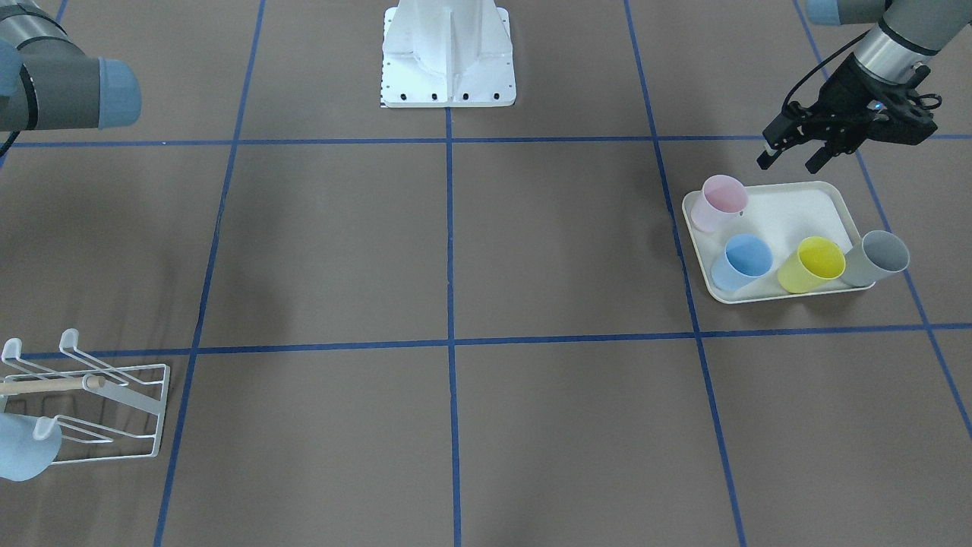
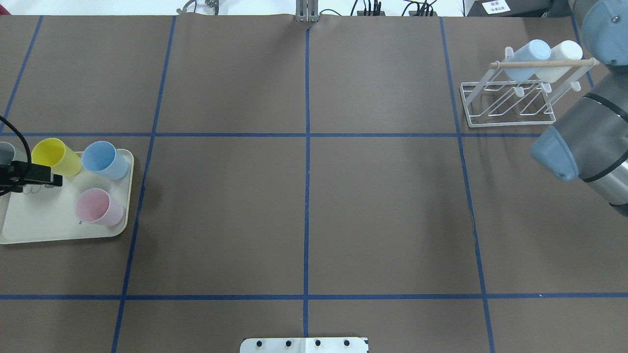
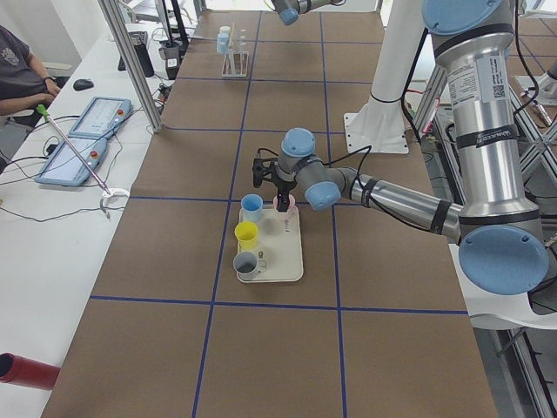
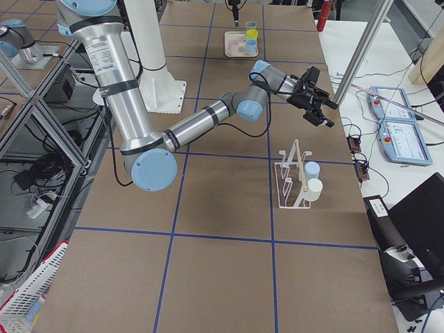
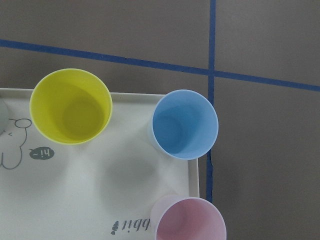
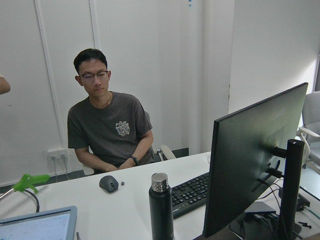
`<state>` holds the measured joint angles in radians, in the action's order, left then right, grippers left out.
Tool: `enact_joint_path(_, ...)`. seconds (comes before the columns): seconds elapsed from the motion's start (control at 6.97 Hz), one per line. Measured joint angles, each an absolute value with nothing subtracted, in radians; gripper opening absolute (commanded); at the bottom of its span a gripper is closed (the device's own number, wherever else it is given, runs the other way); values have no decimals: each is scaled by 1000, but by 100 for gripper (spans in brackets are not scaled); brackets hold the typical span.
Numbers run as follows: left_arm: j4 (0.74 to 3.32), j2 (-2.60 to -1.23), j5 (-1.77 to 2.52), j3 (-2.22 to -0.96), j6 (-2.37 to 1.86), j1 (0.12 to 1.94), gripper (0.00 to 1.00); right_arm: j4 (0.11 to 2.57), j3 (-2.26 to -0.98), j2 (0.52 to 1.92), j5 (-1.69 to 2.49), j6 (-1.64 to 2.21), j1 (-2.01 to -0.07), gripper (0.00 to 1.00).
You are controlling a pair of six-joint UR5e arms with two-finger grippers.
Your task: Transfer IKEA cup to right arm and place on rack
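While the left hand (image 1: 792,158) hangs above the cream tray (image 1: 790,216), its two fingers are spread apart with nothing between them. It touches none of the cups below. Four IKEA cups stand upright on that tray, at the end of the counter (image 1: 562,251) on the robot's left. The pink cup (image 1: 721,201) is at one corner, the one nearest the hand's fingertips. The blue cup (image 1: 743,260), the yellow cup (image 1: 812,264) and the grey cup (image 1: 877,258) stand in a row along the opposite side. The left wrist view looks straight down into the yellow, blue and pink cups, and all three are empty.

The rack (image 4: 294,179) stands well apart from the tray, at the other end of the counter. A light-blue cup (image 2: 527,60) and a white cup (image 2: 559,61) hang on it side by side, just under its wooden dowel (image 2: 542,63).

The right arm (image 4: 208,118) reaches out over the counter near the rack. The right hand (image 4: 316,104) is raised in the air, clear of the rack. Only the side view shows it, and its fingers are apart. Its wrist camera looks off the counter at a seated man (image 6: 107,130) behind a desk.
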<state>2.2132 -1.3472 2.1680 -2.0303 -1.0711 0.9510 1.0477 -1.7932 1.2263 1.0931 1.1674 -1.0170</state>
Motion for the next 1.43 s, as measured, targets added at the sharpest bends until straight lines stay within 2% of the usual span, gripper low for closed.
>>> enact_joint_path(0.57, 2210, -1379, 2156, -1937, -1081, 913, 100, 1046, -1942, 1214, 1209, 1391, -974, 100)
enact_joint_path(1.15, 2202, -1387, 2128, -1922, -1085, 836, 99, 1024, -1970, 1175, 1225, 1538, -917, 100)
enact_joint_path(1.29, 2189, -1400, 2118, -1913, -1086, 822, 93, 1000, -1970, 1175, 1227, 1549, -912, 100)
enact_joint_path(1.43, 2173, -1418, 2114, -1901, -1086, 817, 83, 988, -1970, 1174, 1230, 1553, -908, 100)
